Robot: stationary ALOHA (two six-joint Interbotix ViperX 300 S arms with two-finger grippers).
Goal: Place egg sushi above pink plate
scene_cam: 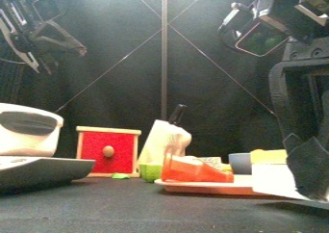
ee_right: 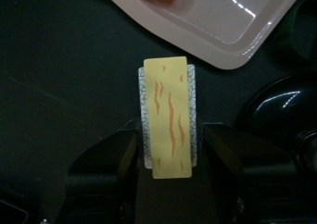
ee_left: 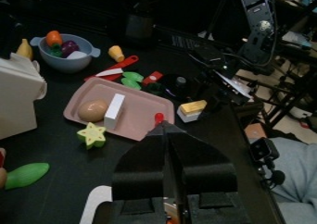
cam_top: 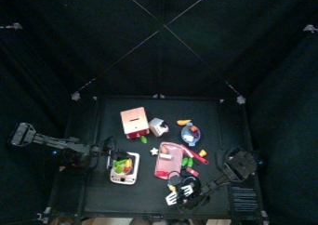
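Right now your right gripper [ee_right: 169, 163] has its two jaws open along the long sides of the egg sushi [ee_right: 170, 117], a yellow slab with orange streaks on a white rice block, so it is not yet clamped on that piece. Taking the pink plate [ee_right: 235, 29] as your landmark, the sushi sits just off the plate's rim, close beside it but not on it, with black table showing between the two. In the top view the same gripper [cam_top: 187, 188] hangs at the plate's [cam_top: 166, 173] near end, toward the table's front edge.

Your left gripper [ee_left: 170, 158] has its jaws together with nothing between them. From its wrist camera, the pink plate [ee_left: 139, 103] carries a brown egg-shaped piece [ee_left: 93, 109] and a white block [ee_left: 114, 111]. A yellow star [ee_left: 92, 134] lies just beside the plate, and a bowl [ee_left: 62, 52] of toy food stands close to it. In the top view the left arm rests to the plate's left, near a small white tray [cam_top: 123, 178].
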